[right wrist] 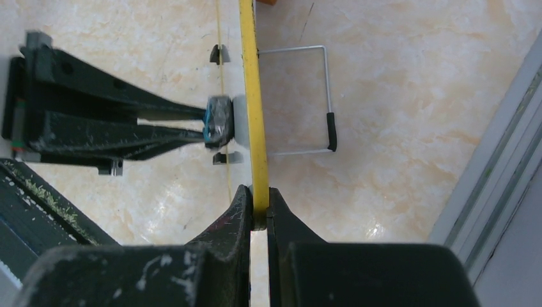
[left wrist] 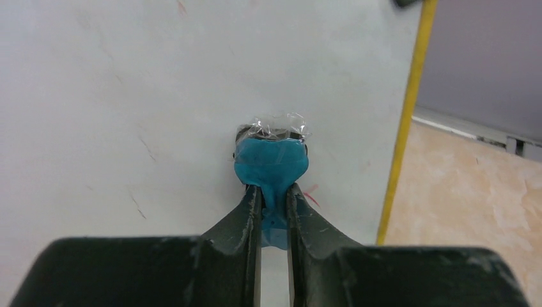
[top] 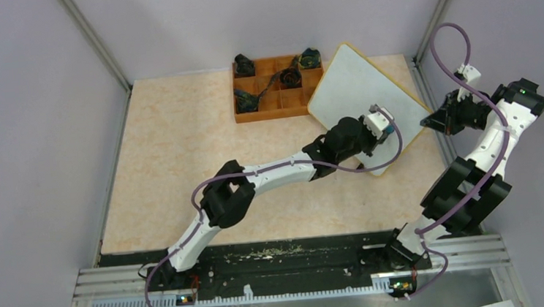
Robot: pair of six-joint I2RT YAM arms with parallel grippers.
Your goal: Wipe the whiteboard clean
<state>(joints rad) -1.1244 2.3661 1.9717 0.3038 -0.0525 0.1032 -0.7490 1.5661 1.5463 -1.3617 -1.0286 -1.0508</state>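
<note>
One pale, stone-patterned bench [top: 182,168] carries the whole scene.

Whiteboard [top: 355,81]: lies at the far right of the bench, turned at an angle. Its face appears almost wholly white, so erasing is judged nearly complete.

Orange tray [top: 270,114]: its compartments hold small dark items. It sits just beside the board's left corner, apart from the area being wiped.

Right gripper [right wrist: 259,199]: fingers clenched on the board's yellow frame at its right edge, apparently steadying it.

Left gripper [left wrist: 273,192]: fingers grasping a blue eraser [left wrist: 271,160] pressed against the board face.

Work left: a short red mark [left wrist: 311,195] just right of the eraser, and a fainter red trace [left wrist: 181,6] farther up.

Obstruction: none visible, apart from the right gripper at the frame.
</note>
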